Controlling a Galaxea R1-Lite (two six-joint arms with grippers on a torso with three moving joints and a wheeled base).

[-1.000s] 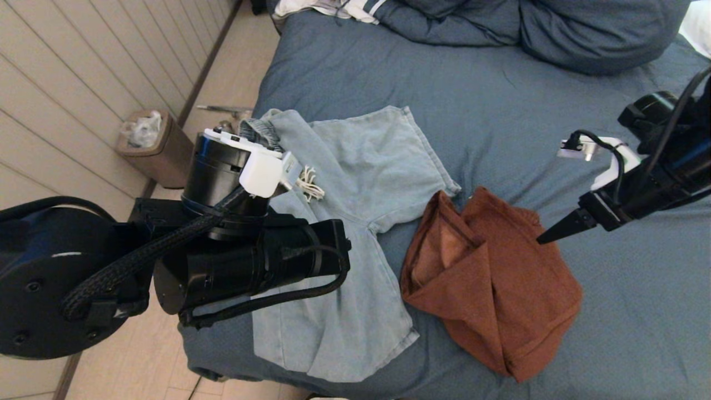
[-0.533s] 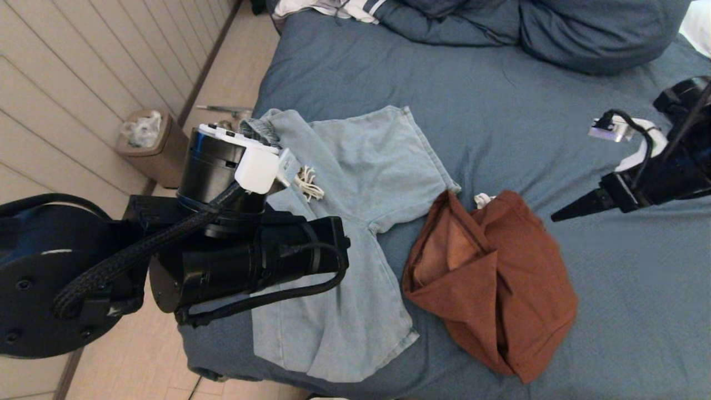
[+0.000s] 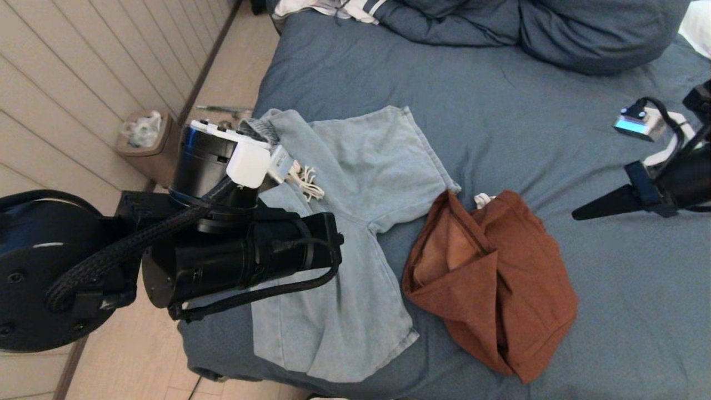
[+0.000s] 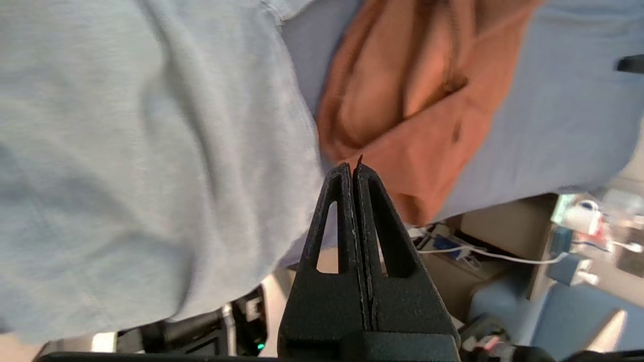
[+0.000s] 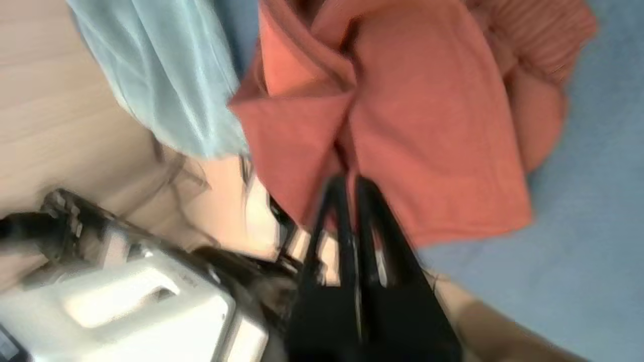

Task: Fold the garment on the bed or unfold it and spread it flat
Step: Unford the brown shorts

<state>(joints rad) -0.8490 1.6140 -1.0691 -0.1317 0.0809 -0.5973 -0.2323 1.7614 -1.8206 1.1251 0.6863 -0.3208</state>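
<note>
Light blue shorts lie spread on the slate-blue bed. Beside them, to the right, a rust-brown garment sits loosely folded, with a white drawstring end at its far edge. My left arm hangs over the left part of the shorts and its fingers are hidden in the head view. In the left wrist view the left gripper is shut on nothing, above the shorts and the rust garment. My right gripper is shut and empty, hovering right of the rust garment and apart from it.
A bunched blue duvet and a white striped cloth lie at the head of the bed. A brown waste bin stands on the floor by the panelled wall, left of the bed. The bed's near edge runs just below the shorts.
My right gripper has drawn back to the right, off the rust garment's edge. The garment has settled a little. The left arm has drifted slightly to the left.
</note>
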